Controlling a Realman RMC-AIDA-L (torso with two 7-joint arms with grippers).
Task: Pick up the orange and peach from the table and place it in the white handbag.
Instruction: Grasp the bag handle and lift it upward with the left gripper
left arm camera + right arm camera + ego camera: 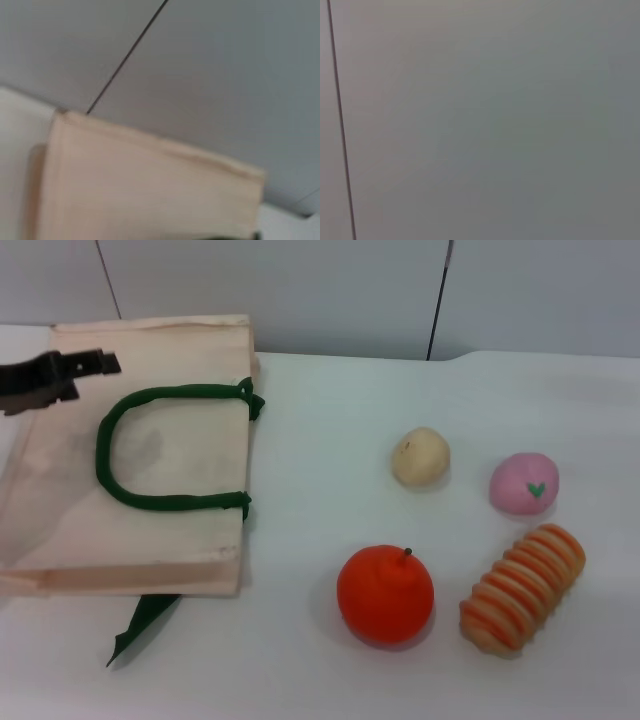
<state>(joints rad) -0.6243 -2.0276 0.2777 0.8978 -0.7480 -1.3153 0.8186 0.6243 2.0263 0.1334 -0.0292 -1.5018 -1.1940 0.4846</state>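
Head view lists your left end effector (100, 364), grip state unreadable, over the white handbag (60, 510), with the orange (385, 593) and peach (523, 483) well apart from it on the desk (330, 430), both unpicked.

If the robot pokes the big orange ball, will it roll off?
Probably a little. The orange looks round and smooth and sits free on the flat table, so a nudge would likely roll it, perhaps into the striped roll beside it. Its small stem might make it wobble. It may slip in a pinch.
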